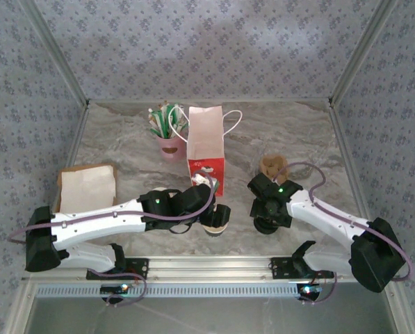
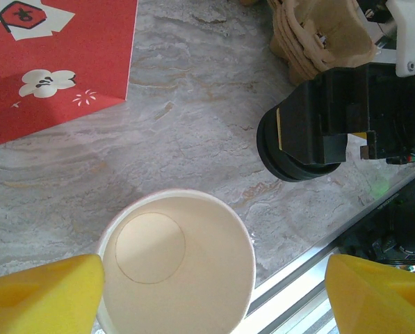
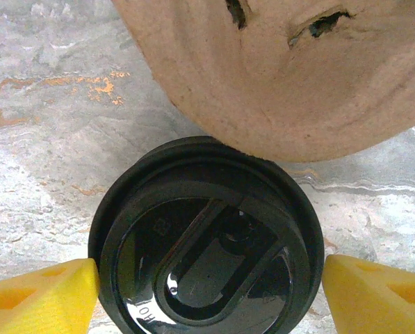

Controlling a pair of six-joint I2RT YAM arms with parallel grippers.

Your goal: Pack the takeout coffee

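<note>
Paper walls make the coffee cup (image 2: 176, 261) a light, soft thing to handle. It stands upright and open on the table (image 2: 193, 132) near the front edge, just in front of the red-and-white bag (image 1: 206, 142). Its pale bottom shows with no drink visible, so I judge it will weigh little and will tip or dent easily. The left gripper (image 2: 210, 296) is above it with fingers spread, both pads still short of the rim. A gentle squeeze across the wall just under the rolled rim, its stiffest part, looks safest; a hard pinch would likely crush it. Nearby, the right gripper (image 3: 208, 292) hangs with fingers spread on either side of the black lid (image 3: 207, 243); whether they touch it I cannot tell.
</note>
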